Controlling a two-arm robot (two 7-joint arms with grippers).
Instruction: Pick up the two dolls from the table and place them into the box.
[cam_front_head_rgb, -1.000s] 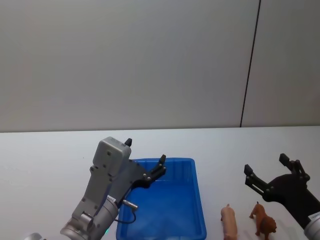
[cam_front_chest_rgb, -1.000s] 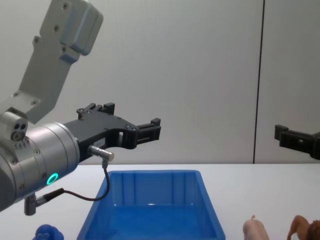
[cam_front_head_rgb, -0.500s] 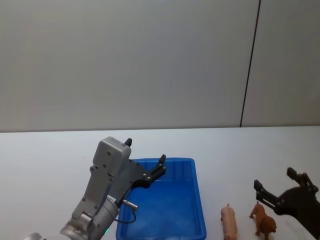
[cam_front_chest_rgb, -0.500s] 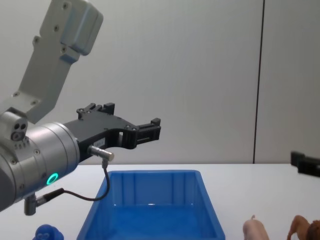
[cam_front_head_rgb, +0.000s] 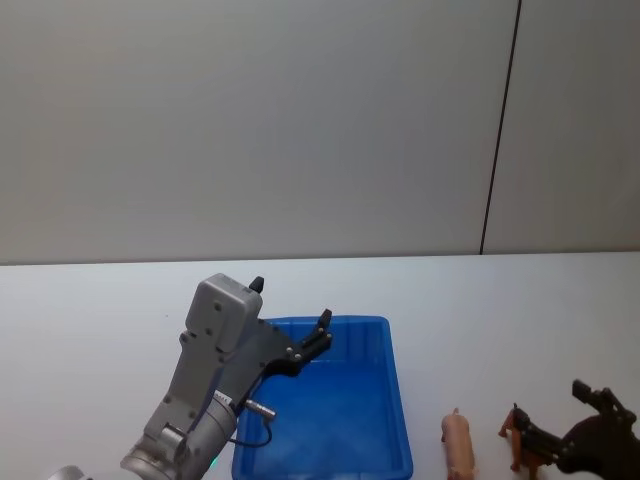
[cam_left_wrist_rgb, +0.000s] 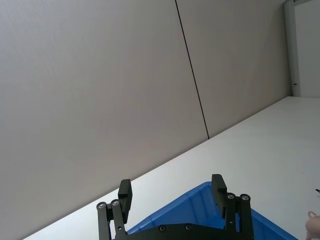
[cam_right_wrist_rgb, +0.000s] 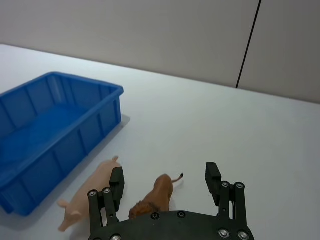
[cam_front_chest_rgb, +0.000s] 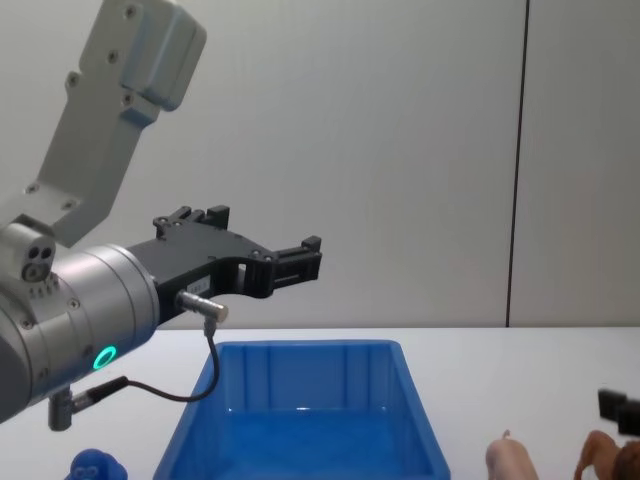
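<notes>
Right wrist view: right tool (cam_right_wrist_rgb: 165, 172) wide open, empty, over the reddish-brown doll (cam_right_wrist_rgb: 156, 194) on the surface (cam_right_wrist_rgb: 225, 125) near the box (cam_right_wrist_rgb: 114, 91); best lower squarely, close across its body, missing the pink pig (cam_right_wrist_rgb: 92, 192); left tool (cam_left_wrist_rgb: 171, 183) open above box

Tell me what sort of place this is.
Likely a robot test lab: bare white table, plain grey wall panels, a blue box beside two toys. Right gripper hovers over the brown toy, left gripper over the box.
</notes>
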